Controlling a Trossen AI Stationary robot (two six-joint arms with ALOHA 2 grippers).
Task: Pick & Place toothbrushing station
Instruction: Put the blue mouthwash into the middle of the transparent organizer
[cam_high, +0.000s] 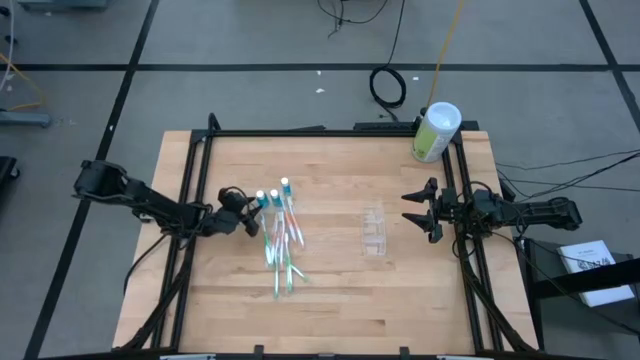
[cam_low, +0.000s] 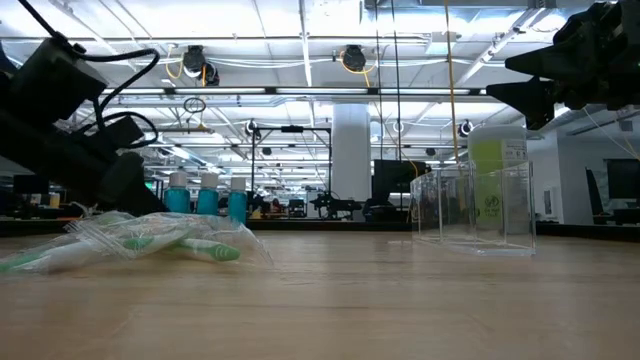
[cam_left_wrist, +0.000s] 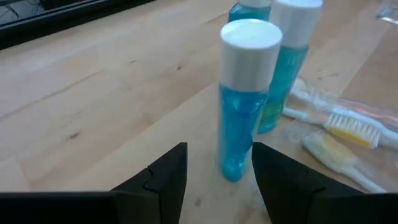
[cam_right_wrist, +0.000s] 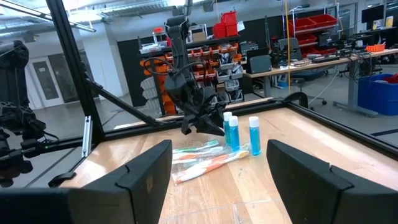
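Three blue tubes with white caps stand upright on the wooden table (cam_high: 330, 300); the nearest one (cam_left_wrist: 241, 99) stands just ahead of my left gripper (cam_left_wrist: 219, 163), whose open fingers flank its base without plainly touching. They also show in the high view (cam_high: 273, 196). Several toothbrushes in clear wrappers (cam_high: 282, 250) lie flat beside the tubes. The clear plastic cup (cam_high: 373, 232) stands right of centre. My right gripper (cam_high: 422, 210) is open and empty, raised just right of the cup.
A pale-green canister with a white lid (cam_high: 436, 132) stands at the table's far right corner. A black frame (cam_high: 330, 131) runs along the table's edges. Bare wood lies between the toothbrushes and the cup and along the near edge.
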